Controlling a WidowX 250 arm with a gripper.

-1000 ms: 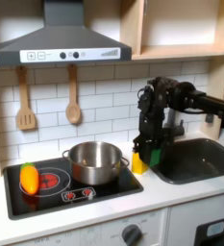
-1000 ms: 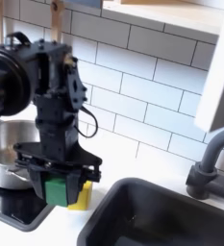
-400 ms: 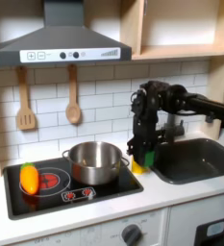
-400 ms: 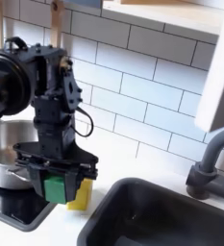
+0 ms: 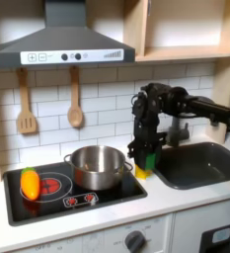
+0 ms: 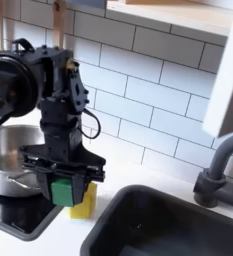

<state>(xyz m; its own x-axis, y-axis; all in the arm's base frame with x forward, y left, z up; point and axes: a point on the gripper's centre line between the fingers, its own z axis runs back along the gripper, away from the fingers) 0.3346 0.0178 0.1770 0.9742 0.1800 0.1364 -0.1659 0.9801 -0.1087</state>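
Observation:
My black gripper points down between the stove and the sink and is shut on a green block. A yellow block stands on the counter, partly behind the green one in the second exterior view, and whether they touch is unclear. A steel pot sits on the stove, on the left of the gripper in both exterior views.
An orange-yellow toy vegetable lies on the stove's left burner. The dark sink lies on the right of the gripper in both exterior views, with a grey faucet. A spatula and a spoon hang on the tiled wall.
The arm has shifted toward the first exterior view's left, from the sink's edge toward the pot, carrying the green block a little lower. The yellow block has not moved.

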